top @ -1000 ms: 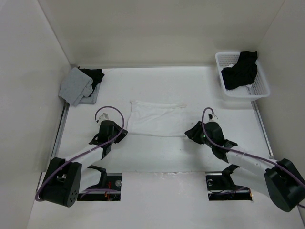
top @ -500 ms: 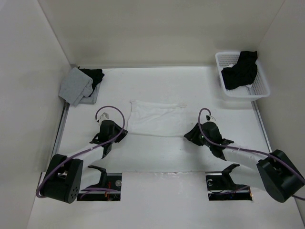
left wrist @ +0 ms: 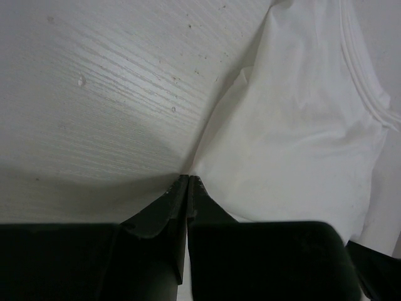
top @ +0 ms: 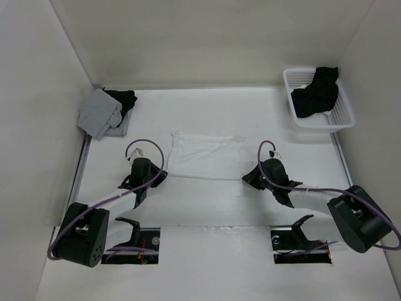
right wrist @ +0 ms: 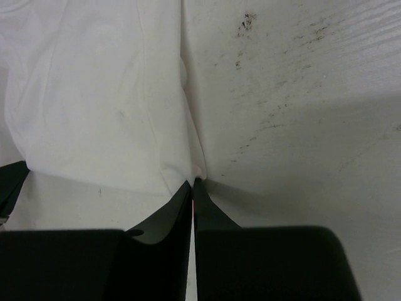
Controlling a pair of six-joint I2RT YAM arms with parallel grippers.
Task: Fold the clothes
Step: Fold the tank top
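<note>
Left gripper (left wrist: 188,180): jaws pressed together on the near left corner of the white garment (top: 203,157), creases running into the tips; right gripper (right wrist: 193,183) likewise, jaws closed on the near right corner. White garment spread flat mid-bench (top: 207,207), near hem towards the arm bases, both corners pinched low at bench level, presumably for lifting that hem and carrying it over to the far edge as a first fold. Well apart: grey garment (top: 100,113) with black cloth (top: 122,98) at far left, white basket (top: 322,124) holding a black garment (top: 316,94) at far right.
</note>
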